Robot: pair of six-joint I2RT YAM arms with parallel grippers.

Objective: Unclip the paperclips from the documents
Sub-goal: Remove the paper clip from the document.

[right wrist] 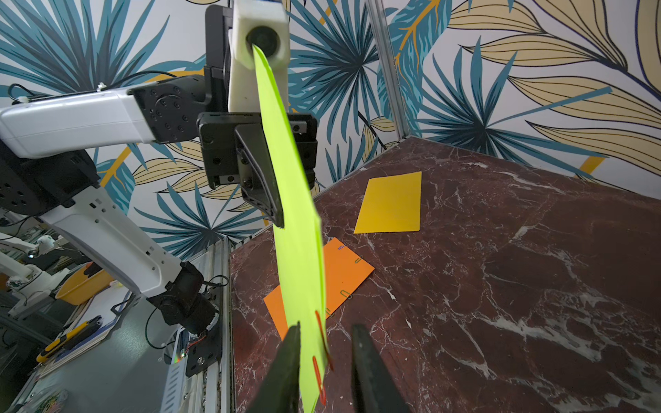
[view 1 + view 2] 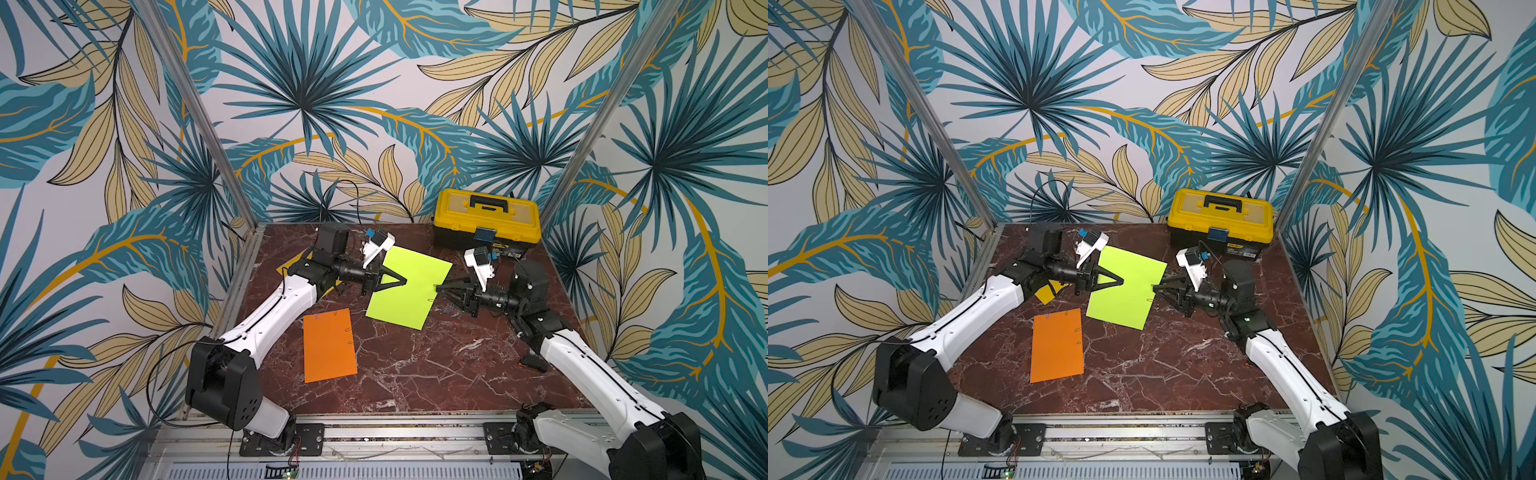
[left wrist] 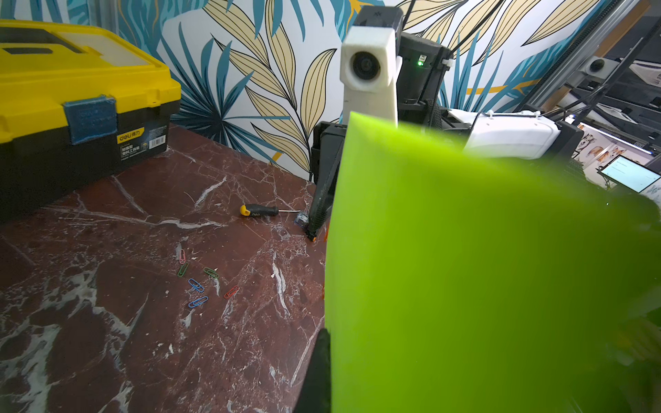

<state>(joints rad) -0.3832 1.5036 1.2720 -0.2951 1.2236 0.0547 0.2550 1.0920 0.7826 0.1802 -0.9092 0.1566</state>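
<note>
The lime green sheet hung clear of the tabletop, over its middle and toward the far edge, between the two arms. The left gripper was clenched on the sheet's left side, and the right wrist view showed a finger pressed flat against one face of the paper.

The sheet's opposite edge carried two red paperclips, and it ran in between the jaws of the right gripper. Those jaws stood partly apart and held nothing. One finger lay against or just beside one face of the paper. The other stood clear of the other face, with a red clip in the gap.

The orange sheet lay flat toward the tabletop's left edge, with small paperclips on its borders. The golden yellow sheet lay flat near the far left corner. Loose paperclips, blue, green and red, were scattered on the bare top beside the right gripper. A toolbox sat in the far right corner.
</note>
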